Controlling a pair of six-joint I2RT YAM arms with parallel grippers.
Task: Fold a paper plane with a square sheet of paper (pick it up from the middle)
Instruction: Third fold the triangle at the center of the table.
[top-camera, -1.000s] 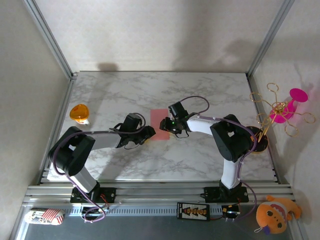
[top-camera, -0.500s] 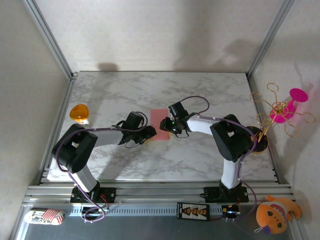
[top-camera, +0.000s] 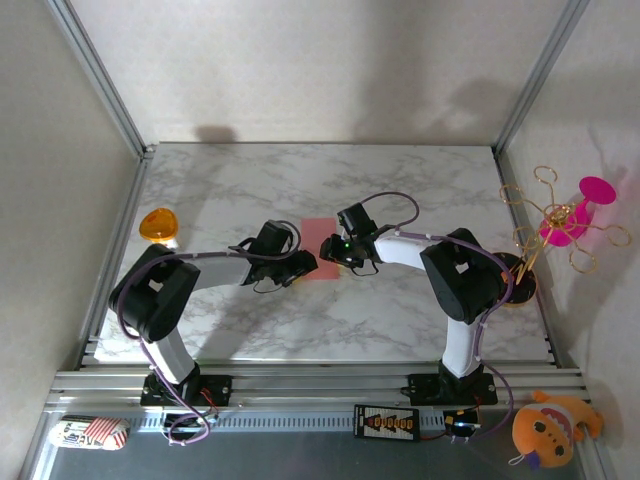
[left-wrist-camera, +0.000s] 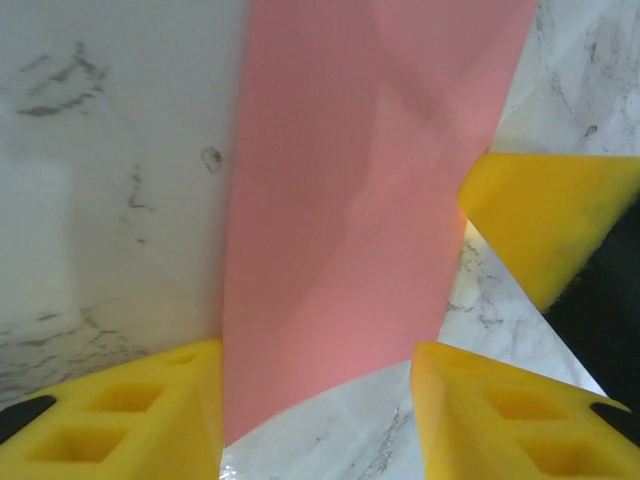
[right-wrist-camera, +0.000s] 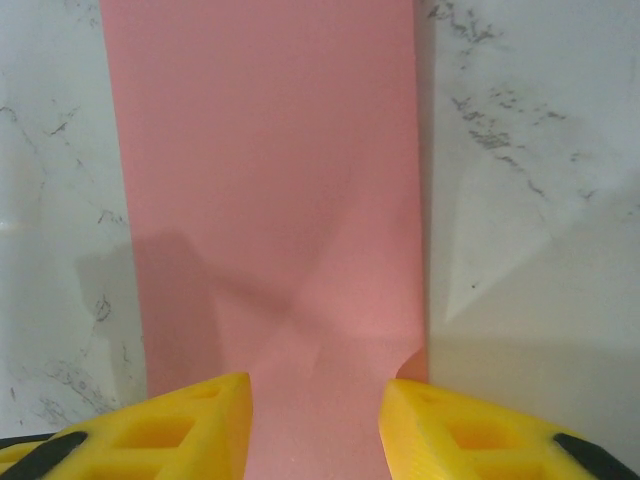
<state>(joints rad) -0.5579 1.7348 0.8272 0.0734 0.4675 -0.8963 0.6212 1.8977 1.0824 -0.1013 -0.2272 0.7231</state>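
Note:
The square sheet of paper (top-camera: 317, 237) lies salmon-pink and creased on the marble table (top-camera: 400, 180), near its middle. My left gripper (top-camera: 301, 265) is at the sheet's left side, and my right gripper (top-camera: 331, 250) is over its right part. In the left wrist view the paper (left-wrist-camera: 350, 200) runs between the open left gripper (left-wrist-camera: 318, 400) fingers, with a right-gripper finger (left-wrist-camera: 550, 215) at its far edge. In the right wrist view the right gripper (right-wrist-camera: 315, 405) stands open on the paper (right-wrist-camera: 270, 170). Beside the right finger (right-wrist-camera: 470, 430) the sheet's edge curls up slightly.
An orange round disc (top-camera: 158, 226) lies at the table's left edge. A magenta flower-like toy on a gold wire stand (top-camera: 565, 220) is at the right edge. Metal frame posts (top-camera: 100, 75) rise at the back corners. An orange plush toy (top-camera: 545, 428) sits off the table at front right.
My left gripper has slid right to the paper's left side and its jaws have widened a little. The right arm and the paper have stayed in place.

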